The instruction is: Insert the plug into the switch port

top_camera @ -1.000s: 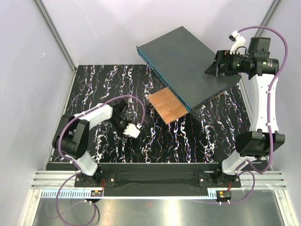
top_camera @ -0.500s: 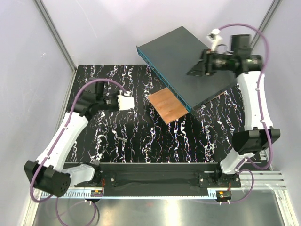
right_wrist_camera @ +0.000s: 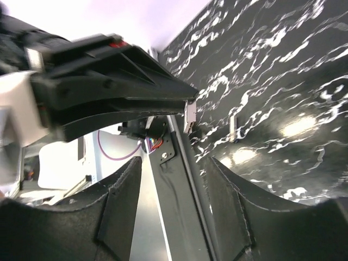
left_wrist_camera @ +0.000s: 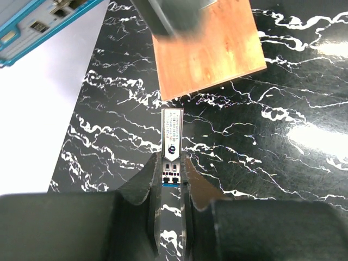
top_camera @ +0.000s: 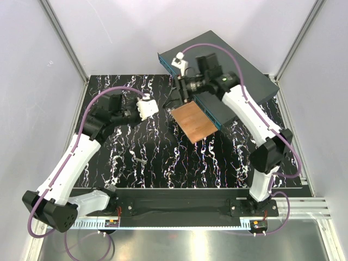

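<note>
My left gripper point(left_wrist_camera: 172, 164) is shut on the plug point(left_wrist_camera: 172, 136), a slim silver module with a printed label that juts forward from the fingers. It hovers over the black marbled mat, just short of the copper-brown plate point(left_wrist_camera: 209, 49). The switch point(top_camera: 244, 73) is a large dark-grey box; its teal face with small square ports point(left_wrist_camera: 38, 24) shows at the upper left of the left wrist view. My right gripper point(top_camera: 173, 97) is open and empty, reaching left across the switch. In the right wrist view point(right_wrist_camera: 173, 163) it faces the left fingers point(right_wrist_camera: 109, 70) and the plug's tip point(right_wrist_camera: 190, 117).
The copper plate point(top_camera: 194, 120) lies beside and partly under the switch's teal face point(top_camera: 209, 110). A small silver piece point(top_camera: 140, 161) lies on the mat point(top_camera: 179, 157). White walls with metal rails enclose the cell on three sides.
My left arm has swung up and forward, carrying the plug toward the copper plate. My right arm has swept left across the switch and now faces the left gripper.
</note>
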`<state>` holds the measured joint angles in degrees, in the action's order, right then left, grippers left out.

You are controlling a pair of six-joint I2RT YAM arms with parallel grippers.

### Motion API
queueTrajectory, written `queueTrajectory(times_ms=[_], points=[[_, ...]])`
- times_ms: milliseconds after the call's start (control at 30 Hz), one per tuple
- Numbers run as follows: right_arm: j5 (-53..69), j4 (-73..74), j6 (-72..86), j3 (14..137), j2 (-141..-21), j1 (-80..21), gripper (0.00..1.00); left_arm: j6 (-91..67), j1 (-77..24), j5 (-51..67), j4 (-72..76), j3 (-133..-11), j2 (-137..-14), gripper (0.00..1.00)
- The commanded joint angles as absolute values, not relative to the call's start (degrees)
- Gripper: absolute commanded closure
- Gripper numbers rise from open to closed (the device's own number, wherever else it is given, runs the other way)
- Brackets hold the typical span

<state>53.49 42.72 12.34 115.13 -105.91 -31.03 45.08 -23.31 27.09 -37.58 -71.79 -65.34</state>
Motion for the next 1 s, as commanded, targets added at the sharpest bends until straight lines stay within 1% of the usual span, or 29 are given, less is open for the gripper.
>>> queueTrajectory(times_ms=[0, 367, 500, 600, 633, 700, 733, 767, 833, 900, 933, 967], points=[[50.7, 39.5, 14.5, 115.1, -106.7, -33.3, 0.43, 41.1, -23.7, 25.2, -33.7, -73.8, -63.5, 1.00], [50.1, 38.3, 16.8, 117.2, -110.7, -35.9, 0.44, 40.2, -24.9, 26.1, -32.7, -73.7, -63.5, 1.00], [50.1, 38.1, 17.1, 117.2, -111.7, -36.6, 0.47, 40.1, -25.3, 26.0, -32.7, -74.2, -63.7, 1.00], [50.1, 38.0, 17.3, 117.6, -112.2, -36.8, 0.50, 40.0, -25.8, 26.3, -32.9, -74.4, -63.9, 1.00], [50.0, 38.1, 17.4, 117.9, -112.3, -36.8, 0.54, 40.0, -25.8, 26.4, -33.0, -74.5, -64.0, 1.00], [50.0, 37.9, 17.5, 118.2, -112.4, -36.8, 0.57, 40.1, -26.4, 26.3, -33.3, -74.4, -64.2, 1.00], [50.4, 37.7, 17.4, 118.2, -112.3, -36.8, 0.61, 40.2, -26.5, 26.3, -33.2, -74.4, -64.3, 1.00], [50.8, 37.5, 17.5, 118.1, -112.3, -36.8, 0.70, 39.9, -26.5, 26.2, -33.1, -74.4, -64.2, 1.00], [52.3, 37.3, 17.7, 117.8, -112.2, -36.8, 0.82, 39.6, -26.6, 26.2, -33.0, -74.5, -64.3, 1.00], [53.5, 37.1, 17.6, 117.5, -112.1, -36.8, 0.90, 38.6, -26.5, 26.2, -33.0, -74.6, -64.3, 0.99], [54.4, 37.2, 17.0, 117.2, -112.0, -36.7, 0.94, 38.2, -26.5, 26.0, -33.2, -74.5, -64.0, 0.94], [54.6, 37.4, 16.7, 117.2, -111.8, -36.8, 1.00, 37.9, -26.5, 26.1, -33.4, -74.4, -63.8, 0.91]])
